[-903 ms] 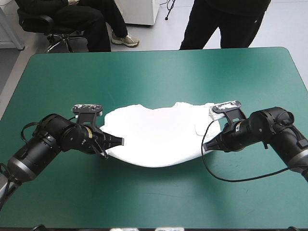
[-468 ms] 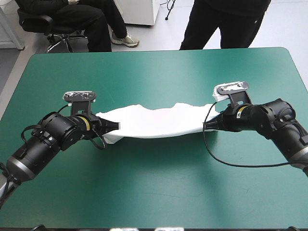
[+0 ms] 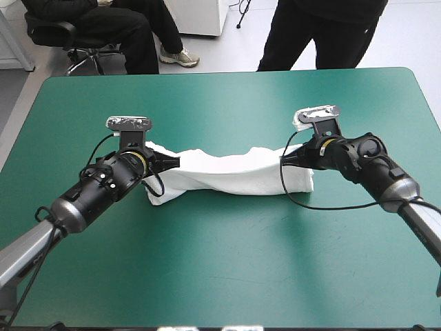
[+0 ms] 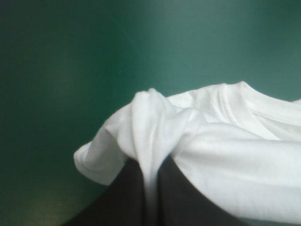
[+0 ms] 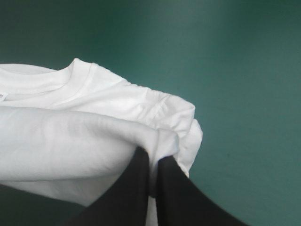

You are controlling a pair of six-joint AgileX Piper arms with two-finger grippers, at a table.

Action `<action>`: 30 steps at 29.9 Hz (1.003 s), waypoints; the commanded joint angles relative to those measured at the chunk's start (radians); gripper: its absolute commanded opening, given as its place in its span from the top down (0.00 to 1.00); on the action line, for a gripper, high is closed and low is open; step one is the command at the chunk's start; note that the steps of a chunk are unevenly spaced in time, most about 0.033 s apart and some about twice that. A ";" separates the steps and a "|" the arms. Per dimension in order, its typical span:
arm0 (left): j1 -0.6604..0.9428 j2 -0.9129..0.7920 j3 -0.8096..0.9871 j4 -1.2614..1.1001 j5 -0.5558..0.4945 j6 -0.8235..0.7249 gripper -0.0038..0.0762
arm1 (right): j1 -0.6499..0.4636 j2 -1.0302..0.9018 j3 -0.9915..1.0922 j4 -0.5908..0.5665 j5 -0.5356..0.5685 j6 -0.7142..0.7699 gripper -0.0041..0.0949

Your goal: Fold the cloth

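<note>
The teal-green table [image 3: 227, 276] shows on every side of the T-shirt [image 3: 227, 176], and only its cover lies around the white cloth. Nothing stands between my two grippers except the T-shirt itself.

My left arm reaches in on a slant toward the T-shirt's left end and is held well above the cover. Its wrist is turned so the left gripper [image 3: 172, 163] points along the cloth toward the other end. My right arm comes in from the right side of the table, bent at the elbow. The right gripper [image 3: 284, 158] points back along the cloth toward the left one, so the two face each other with the T-shirt stretched between them.

The T-shirt lies as a long, narrow, doubled-over band across the middle of the table, sagging a little between its ends. The left gripper's black fingers [image 4: 129, 197] are pressed almost together on a bunched pleat at the left end, with cloth spilling round both sides of them. The right gripper's fingers [image 5: 176, 197] are likewise clamped on a thin fold at the right end. Past each pinched fold the ribbed collar [image 5: 70, 80] shows on the layer underneath, which rests on the cover.
</note>
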State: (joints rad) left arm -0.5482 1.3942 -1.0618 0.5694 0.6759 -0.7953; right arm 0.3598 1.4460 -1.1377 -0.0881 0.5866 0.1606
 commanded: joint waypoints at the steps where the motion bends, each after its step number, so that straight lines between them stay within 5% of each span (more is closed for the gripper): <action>1: 0.000 0.018 -0.041 0.112 -0.059 -0.083 0.97 | -0.026 0.017 -0.035 -0.019 -0.111 0.015 0.97; 19: 0.000 0.240 -0.043 0.216 -0.120 -0.219 0.97 | -0.079 0.197 -0.052 -0.003 -0.111 -0.055 0.95; 25: 0.000 0.231 -0.043 0.195 -0.112 -0.214 0.89 | -0.079 0.198 -0.067 0.105 -0.058 -0.182 0.60; 30: 0.000 0.195 -0.047 0.136 -0.097 -0.098 0.63 | -0.079 0.174 -0.163 0.111 0.064 -0.189 0.31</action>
State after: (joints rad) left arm -0.5464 1.6590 -1.0729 0.7146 0.5780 -0.9486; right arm 0.2904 1.6869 -1.2244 0.0165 0.6223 -0.0132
